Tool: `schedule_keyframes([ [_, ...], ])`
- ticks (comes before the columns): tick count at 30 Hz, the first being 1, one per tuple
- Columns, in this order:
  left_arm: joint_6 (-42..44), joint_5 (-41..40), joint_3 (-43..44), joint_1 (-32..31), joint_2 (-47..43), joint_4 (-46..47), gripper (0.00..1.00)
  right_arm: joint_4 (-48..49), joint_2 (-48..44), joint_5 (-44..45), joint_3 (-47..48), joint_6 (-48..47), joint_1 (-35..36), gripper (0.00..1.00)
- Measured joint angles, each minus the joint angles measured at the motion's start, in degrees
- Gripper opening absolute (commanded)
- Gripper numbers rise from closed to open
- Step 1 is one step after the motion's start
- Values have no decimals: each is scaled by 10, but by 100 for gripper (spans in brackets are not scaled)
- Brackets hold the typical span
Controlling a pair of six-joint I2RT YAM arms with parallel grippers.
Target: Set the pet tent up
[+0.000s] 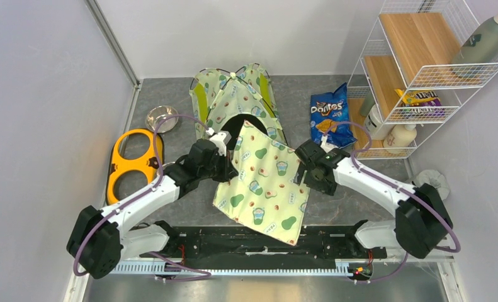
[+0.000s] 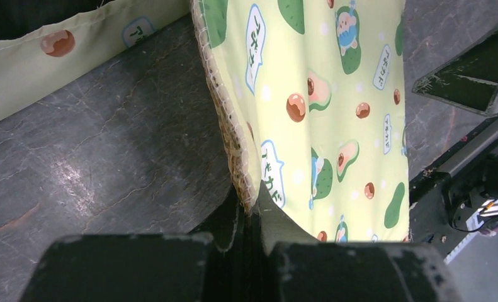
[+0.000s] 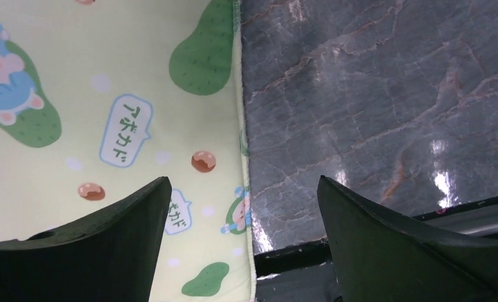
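Plainly, my left gripper (image 2: pixel 252 211) was clamped tight on the stitched left edge of the avocado-print pad (image 1: pixel 265 182), fingers pinched together with the hem between them. My right gripper (image 3: pixel 243 189) hung released, jaws spread wide and gripping nothing. One of its fingers was over the pad's right edge and the other over the bare grey table (image 1: pixel 340 211). The pet tent (image 1: pixel 233 94) stood at the back of the table, its dark doorway facing my arms, and the pad's far corner lay across that doorway. The pad's near end reached over the black rail (image 1: pixel 202 242) by my bases. A blue chip bag (image 1: pixel 329 113) lay near the tent's right side, and an orange two-hole dish holder (image 1: pixel 133 165) lay off to its left.
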Motion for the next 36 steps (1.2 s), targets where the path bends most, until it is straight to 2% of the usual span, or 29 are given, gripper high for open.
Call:
schedule_keyframes([
  [8,9,-27,15,-19,21,-13,2,82,96,-50,-4,-46,-7,92],
  [13,9,-42,18,-28,25,-20,2,115,133,-73,-4,-54,-9,79],
  [15,9,-48,18,-30,25,-22,2,119,134,-80,-4,-55,-9,67],
  [21,9,-56,22,-37,27,-27,2,157,124,-109,-23,-52,-11,7],
  [22,9,-56,23,-38,28,-29,2,169,121,-114,-28,-49,-11,0],
  [28,9,-64,35,-43,34,-42,2,186,106,-129,-38,-51,-10,0],
  [32,9,-66,60,-48,36,-85,2,130,92,-119,-5,-61,23,0],
  [36,8,-74,94,-49,36,-134,2,63,69,-101,75,-73,75,0],
])
